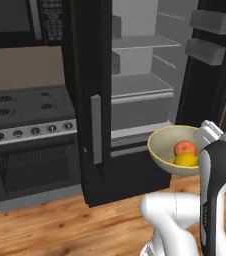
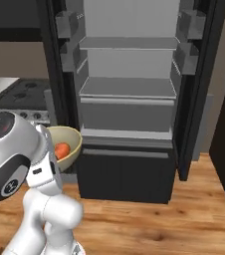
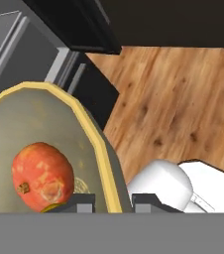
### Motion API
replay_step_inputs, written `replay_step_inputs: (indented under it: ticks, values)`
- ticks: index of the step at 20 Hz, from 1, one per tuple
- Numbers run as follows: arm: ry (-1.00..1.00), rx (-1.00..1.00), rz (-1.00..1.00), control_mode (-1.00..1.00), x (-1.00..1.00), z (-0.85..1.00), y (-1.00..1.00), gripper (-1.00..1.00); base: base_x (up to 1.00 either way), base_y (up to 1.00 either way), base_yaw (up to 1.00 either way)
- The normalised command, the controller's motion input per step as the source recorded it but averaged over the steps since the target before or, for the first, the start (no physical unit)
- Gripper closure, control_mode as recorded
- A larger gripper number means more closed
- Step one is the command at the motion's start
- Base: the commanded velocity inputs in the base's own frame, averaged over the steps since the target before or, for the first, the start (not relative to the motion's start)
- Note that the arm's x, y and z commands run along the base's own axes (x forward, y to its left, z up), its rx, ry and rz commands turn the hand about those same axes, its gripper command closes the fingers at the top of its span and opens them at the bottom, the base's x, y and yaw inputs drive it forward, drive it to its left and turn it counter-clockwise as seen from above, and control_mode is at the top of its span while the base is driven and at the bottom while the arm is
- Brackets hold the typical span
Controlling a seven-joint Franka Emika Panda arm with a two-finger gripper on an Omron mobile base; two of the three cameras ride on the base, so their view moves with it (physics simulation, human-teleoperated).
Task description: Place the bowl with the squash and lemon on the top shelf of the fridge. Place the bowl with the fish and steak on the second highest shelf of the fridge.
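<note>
Tan, rigid bowl (image 1: 171,149) hangs low before the open fridge (image 1: 140,75), carrying squash (image 1: 185,148) and lemon (image 1: 186,160). Gripper (image 3: 113,202) pinches its rim, one finger each side. Loose round fruit probably rolls if tilted; rim hold seems best kept level.

Left base view sits behind the arm on its left, facing forward and down past the stove (image 1: 25,107) into the open fridge (image 1: 140,85). Right base view sits behind on the right, squarer to the fridge interior. Both share the shelves, wood floor (image 2: 184,219) and the bowl (image 1: 167,147) held ahead of the claw. Hand view is very close, looking along the gripper (image 3: 113,202) at the bowl rim clamped between its tips, floor beyond.
</note>
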Motion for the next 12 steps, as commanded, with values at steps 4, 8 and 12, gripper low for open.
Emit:
replay_step_inputs:
  ticks: [4,8,12]
  values:
    - [0.0,0.0,0.0,1.0,0.0,0.0,0.0,1.0,0.61,-0.55,0.37]
    - [0.0,0.0,0.0,1.0,0.0,0.0,0.0,1.0,0.58,-0.39,0.19]
    - [0.0,0.0,0.0,1.0,0.0,0.0,0.0,1.0,0.84,-0.32,0.04]
